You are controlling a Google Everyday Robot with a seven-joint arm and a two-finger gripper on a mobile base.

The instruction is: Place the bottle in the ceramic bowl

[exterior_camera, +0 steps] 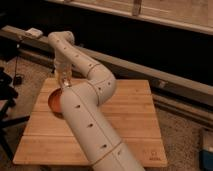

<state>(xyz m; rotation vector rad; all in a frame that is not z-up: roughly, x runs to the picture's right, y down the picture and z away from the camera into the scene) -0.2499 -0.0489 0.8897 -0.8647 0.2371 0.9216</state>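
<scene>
The ceramic bowl [53, 102], orange-red inside, sits on the left part of the wooden table [136, 116]. My own arm covers the bowl's right half. My gripper [64, 83] hangs down from the wrist just above the bowl's far rim. It is opening around the bottle [65, 79], a small pale slim thing upright between the fingers, over the bowl's back edge. The bottle's lower end is hidden behind my forearm.
My thick white arm [92, 125] crosses the table from the front edge to the elbow [102, 82]. A grey ledge [150, 70] runs behind the table, with a small white box [34, 33] on it. A dark stand [5, 95] is at left.
</scene>
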